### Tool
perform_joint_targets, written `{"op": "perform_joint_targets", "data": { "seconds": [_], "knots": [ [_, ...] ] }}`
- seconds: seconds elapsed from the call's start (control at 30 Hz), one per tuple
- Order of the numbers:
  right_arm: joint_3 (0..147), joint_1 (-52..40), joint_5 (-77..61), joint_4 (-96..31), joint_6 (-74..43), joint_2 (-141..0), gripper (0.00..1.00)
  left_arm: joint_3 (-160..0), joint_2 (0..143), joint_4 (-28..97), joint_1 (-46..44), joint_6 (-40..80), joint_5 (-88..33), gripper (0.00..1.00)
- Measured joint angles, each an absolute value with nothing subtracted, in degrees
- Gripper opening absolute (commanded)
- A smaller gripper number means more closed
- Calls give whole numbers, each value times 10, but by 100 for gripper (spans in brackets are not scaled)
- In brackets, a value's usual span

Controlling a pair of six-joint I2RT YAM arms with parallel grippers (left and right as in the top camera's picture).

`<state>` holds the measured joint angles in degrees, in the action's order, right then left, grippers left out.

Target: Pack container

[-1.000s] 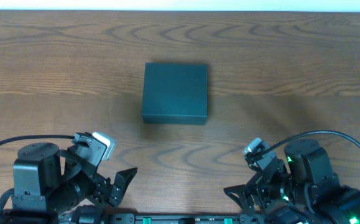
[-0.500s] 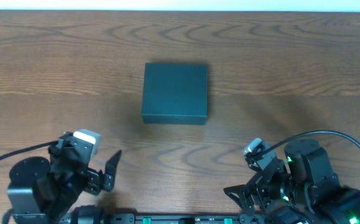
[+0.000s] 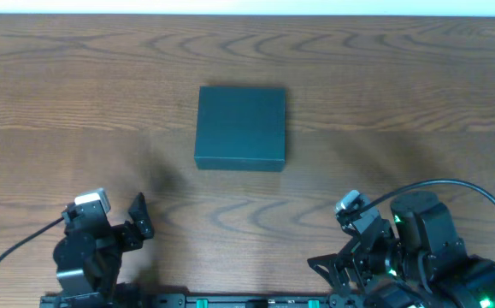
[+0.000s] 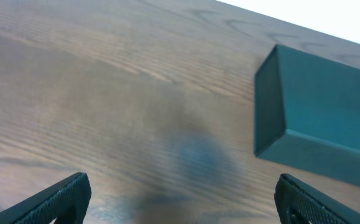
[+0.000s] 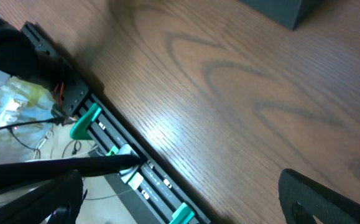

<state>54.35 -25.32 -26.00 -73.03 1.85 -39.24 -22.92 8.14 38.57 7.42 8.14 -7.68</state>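
The container [image 3: 241,127] is a matte dark teal, square, shallow box lying shut in the middle of the wooden table. In the left wrist view it [image 4: 326,118] shows at the upper right, well ahead of my fingers. My left gripper [image 3: 141,217] is open and empty near the front left, and its fingertips [image 4: 61,196] stand far apart. My right gripper [image 3: 328,267] is open and empty at the front right edge. In the right wrist view only a corner of the container [image 5: 285,9] shows at the top. No snack packets are in view.
A black mounting rail with green clips [image 5: 136,174] runs along the table's front edge, with cables and floor beyond it. A black cable [image 3: 452,184] loops over the right arm. The table's far edge [image 3: 247,15] meets a white wall.
My left arm has moved down, and its gripper has turned from pointing toward the centre to pointing forward. The right arm and the container have not moved.
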Motion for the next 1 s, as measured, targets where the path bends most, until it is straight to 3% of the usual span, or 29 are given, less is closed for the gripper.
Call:
{"op": "perform_joint_targets", "data": {
  "seconds": [0.33, 1.0],
  "knots": [
    [543, -253, -260, -730, 18, -392, 99, -136, 9, 357, 75, 135, -61, 96],
    [543, -253, -260, -730, 18, -392, 99, -93, 7, 340, 75, 163, -60, 95]
  ]
}}
